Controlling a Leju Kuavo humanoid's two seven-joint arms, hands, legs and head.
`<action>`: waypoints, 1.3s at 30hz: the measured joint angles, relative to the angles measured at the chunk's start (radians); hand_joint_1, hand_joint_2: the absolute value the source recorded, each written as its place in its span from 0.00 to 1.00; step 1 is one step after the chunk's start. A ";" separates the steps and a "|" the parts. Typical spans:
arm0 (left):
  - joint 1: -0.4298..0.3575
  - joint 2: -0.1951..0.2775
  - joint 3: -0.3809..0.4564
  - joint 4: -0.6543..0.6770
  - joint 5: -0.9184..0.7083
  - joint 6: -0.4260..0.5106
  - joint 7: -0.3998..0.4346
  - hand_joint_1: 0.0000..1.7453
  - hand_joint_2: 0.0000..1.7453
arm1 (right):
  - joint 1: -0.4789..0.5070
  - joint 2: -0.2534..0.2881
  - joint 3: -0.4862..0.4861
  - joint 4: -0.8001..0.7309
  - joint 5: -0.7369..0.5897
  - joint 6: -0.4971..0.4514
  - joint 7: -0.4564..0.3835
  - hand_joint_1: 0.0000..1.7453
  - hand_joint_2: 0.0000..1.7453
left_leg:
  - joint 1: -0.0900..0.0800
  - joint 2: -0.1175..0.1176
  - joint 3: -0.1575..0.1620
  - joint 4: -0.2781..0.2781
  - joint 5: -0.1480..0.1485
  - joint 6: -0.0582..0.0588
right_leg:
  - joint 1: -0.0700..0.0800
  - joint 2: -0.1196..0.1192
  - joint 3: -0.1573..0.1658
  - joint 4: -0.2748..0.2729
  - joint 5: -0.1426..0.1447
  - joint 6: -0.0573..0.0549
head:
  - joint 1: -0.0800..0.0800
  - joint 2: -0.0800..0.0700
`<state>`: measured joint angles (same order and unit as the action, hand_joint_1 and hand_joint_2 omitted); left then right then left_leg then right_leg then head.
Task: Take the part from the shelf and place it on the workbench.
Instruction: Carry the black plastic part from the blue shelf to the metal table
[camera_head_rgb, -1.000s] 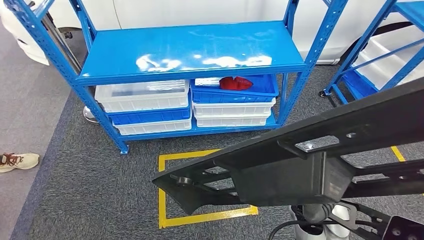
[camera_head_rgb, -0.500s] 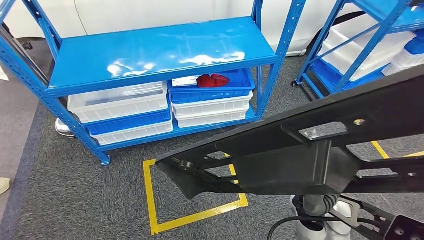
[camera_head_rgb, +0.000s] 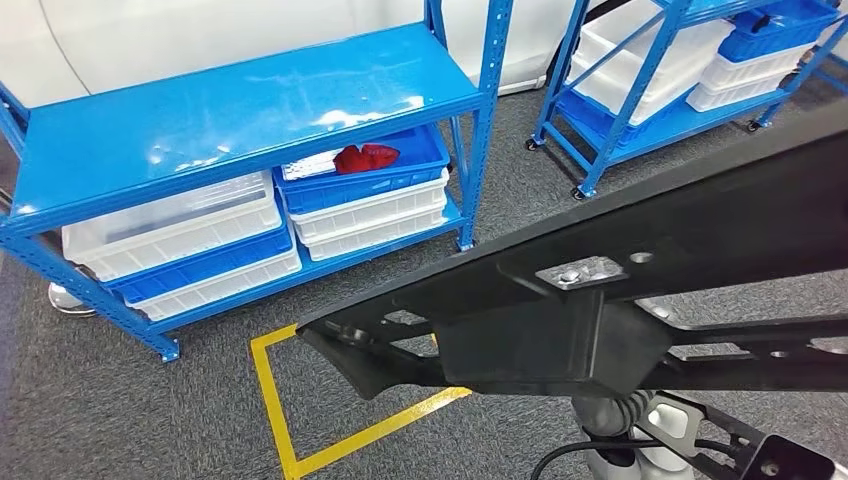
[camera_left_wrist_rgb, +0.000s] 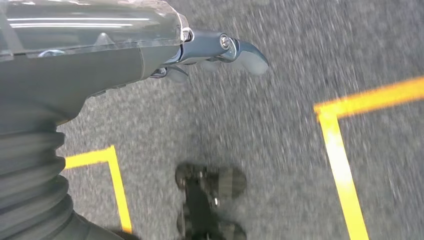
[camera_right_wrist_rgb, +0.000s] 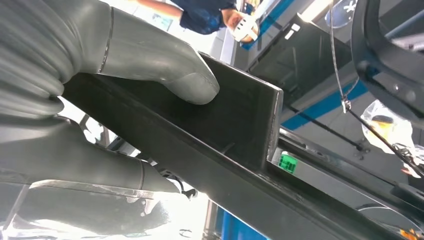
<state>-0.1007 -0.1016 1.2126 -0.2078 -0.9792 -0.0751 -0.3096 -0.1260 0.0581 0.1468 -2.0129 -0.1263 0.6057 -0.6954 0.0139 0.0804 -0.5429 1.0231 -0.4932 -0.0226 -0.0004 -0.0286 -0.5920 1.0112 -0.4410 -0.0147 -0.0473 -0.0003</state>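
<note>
A long black metal part (camera_head_rgb: 600, 290) with a boxy block and bolt heads stretches across the lower right of the head view, held above the carpet. My right hand (camera_right_wrist_rgb: 100, 100) grips it, the thick grey thumb pressing on the black part (camera_right_wrist_rgb: 225, 130) from one side and fingers wrapping the other. My left hand (camera_left_wrist_rgb: 150, 45) hangs over the grey carpet, holding nothing, its fingers stretched out. The blue shelf (camera_head_rgb: 230, 110) stands ahead on the left, its top board bare.
Under the shelf's top board sit white and blue bins; one blue bin holds a red object (camera_head_rgb: 365, 157). A second blue rack (camera_head_rgb: 660, 70) with bins stands at the back right. Yellow tape (camera_head_rgb: 275, 400) marks a square on the carpet. A person (camera_right_wrist_rgb: 210, 12) stands nearby.
The whole picture has shifted left as the camera turned right: the shelf slid toward the left edge and the second rack came further in. The black part stays held in front.
</note>
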 joint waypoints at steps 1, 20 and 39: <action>0.001 -0.005 0.000 0.000 0.004 -0.005 0.001 0.00 1.00 | -0.004 -0.006 0.015 0.001 -0.002 -0.009 0.001 1.00 1.00 | 0.001 -0.021 -0.014 0.035 -0.024 -0.004 | -0.003 0.010 0.001 -0.004 0.003 -0.006 | 0.000 0.000; 0.011 -0.021 0.006 0.000 0.032 0.016 0.007 0.00 1.00 | -0.096 -0.052 0.134 0.043 -0.089 -0.049 0.003 1.00 1.00 | 0.009 -0.058 -0.016 -0.007 0.025 0.038 | -0.012 0.036 -0.148 0.282 -0.116 0.047 | 0.000 0.000; 0.009 0.032 0.022 0.000 0.028 0.042 0.032 0.00 1.00 | -0.104 -0.016 0.129 0.080 -0.117 0.005 -0.001 1.00 1.00 | 0.011 -0.098 -0.076 0.137 -0.022 -0.013 | -0.004 0.107 -0.005 0.007 0.005 -0.014 | 0.000 0.000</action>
<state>-0.0919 -0.0700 1.2347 -0.2083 -0.9512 -0.0328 -0.2773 -0.2295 0.0421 0.2760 -1.9326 -0.2437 0.6110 -0.6962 0.0246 -0.0179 -0.6185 1.1599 -0.5152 -0.0360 -0.0049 0.0787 -0.5968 1.0183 -0.4365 -0.0287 -0.0473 -0.0001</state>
